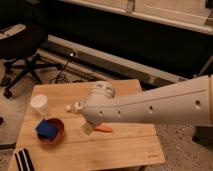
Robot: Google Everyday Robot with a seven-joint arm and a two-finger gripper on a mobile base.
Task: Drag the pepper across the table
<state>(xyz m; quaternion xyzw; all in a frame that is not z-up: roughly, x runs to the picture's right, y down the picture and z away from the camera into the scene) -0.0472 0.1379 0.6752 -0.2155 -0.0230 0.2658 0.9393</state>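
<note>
A thick white arm (150,107) is reaching in from the right over a small wooden worktop (125,147). Its hand (89,128) is hanging under the arm's rounded end, over the middle of the worktop. The arm is hiding most of it, so I cannot tell whether it is released or clenched.

The orange pepper (104,128) is lying flat near the worktop's middle, partly under the arm. Whether it and the hand are touching is unclear. A red bowl (60,132) holding a blue sponge (46,128) is sitting near, toward the picture's left. A white cup (40,104) is standing and a small bottle (76,106) is lying behind it.

The likely risk is the slim, tapered pepper rolling or pivoting away under an off-centre push. A drag heading left could be knocking the pepper or the hand into the bowl. One running too far could be tipping the pepper off the edge.
</note>
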